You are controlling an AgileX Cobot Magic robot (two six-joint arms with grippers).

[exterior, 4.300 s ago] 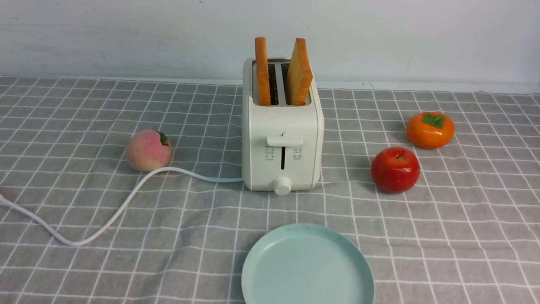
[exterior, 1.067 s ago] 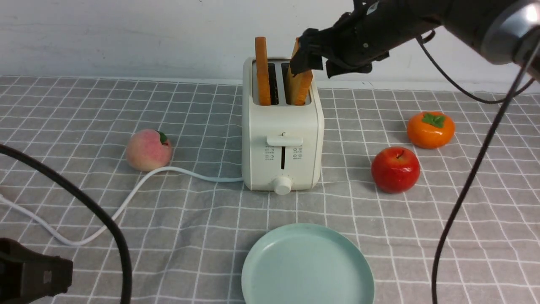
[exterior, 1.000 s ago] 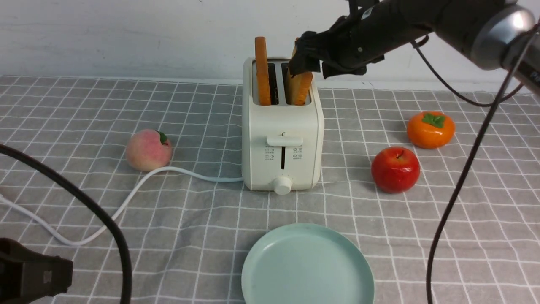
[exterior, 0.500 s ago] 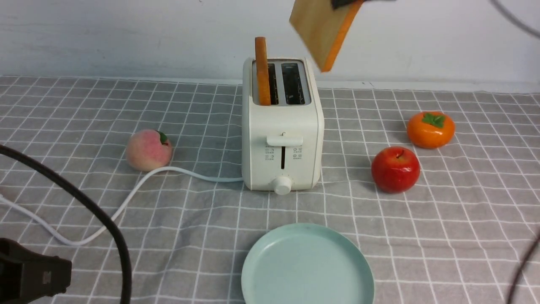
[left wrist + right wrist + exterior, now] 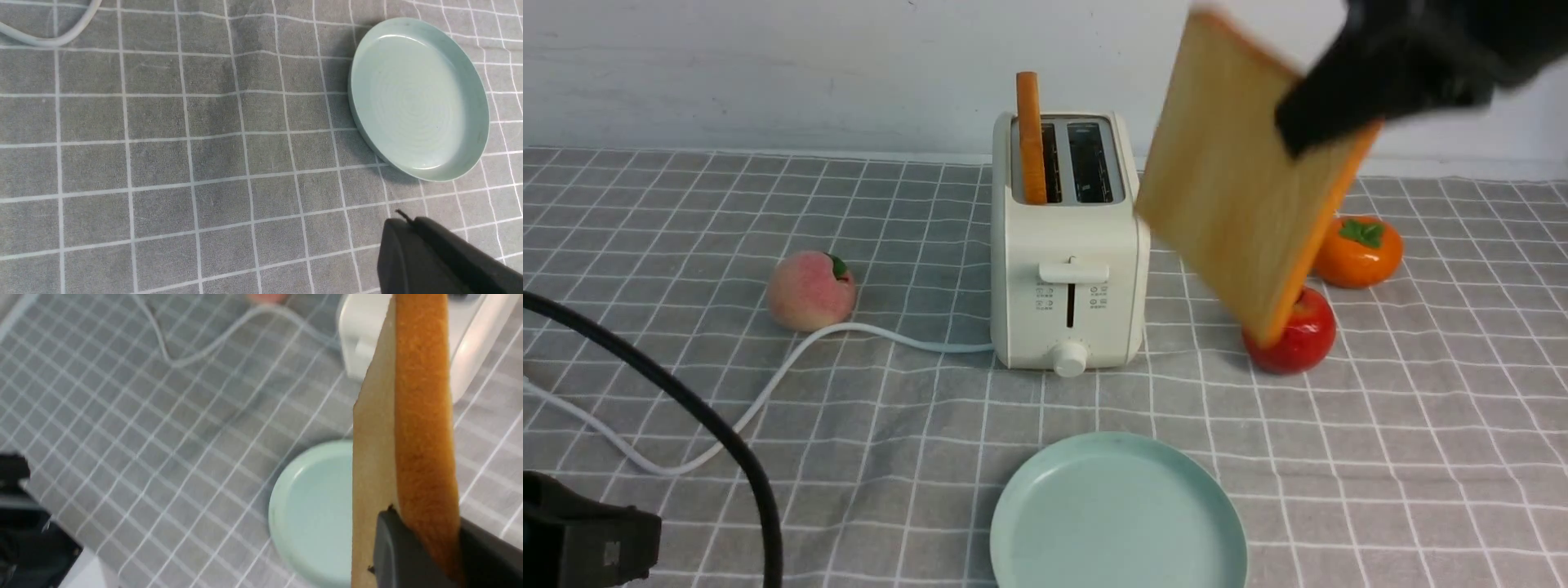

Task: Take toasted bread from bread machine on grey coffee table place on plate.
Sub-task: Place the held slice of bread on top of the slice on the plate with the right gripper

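The right end effector (image 5: 1327,122) is clamping one slice of toasted bread (image 5: 1241,188) by its upper right edge, with a dark finger pressing on each face; it is blurred in the front view. In the right wrist view the fingers (image 5: 392,555) are squeezing the orange-brown crust (image 5: 423,416) between them. The slice is hanging in the air, tilted, with its pale golden face turned toward the left and near side. It is hovering just right of the bread machine (image 5: 1070,269) and clear of it, covering part of a red apple (image 5: 1311,339) from the front camera.

A second slice (image 5: 1031,139) is standing upright in the left slot of the cream-white machine. The mint-green plate (image 5: 1119,523) is lying on the worktop (image 5: 890,457) near the camera, in front of the machine and apart from it, and is carrying nothing.

An orange persimmon (image 5: 1364,253) is sitting beyond the apple on the right. A peach (image 5: 810,291) is resting left of the machine, beside its white cord (image 5: 768,384).

The left end effector (image 5: 429,261) is sitting clenched and empty-handed, well above the near left of the worktop, left of the plate (image 5: 416,102), with a black cable (image 5: 686,408) arching above it.
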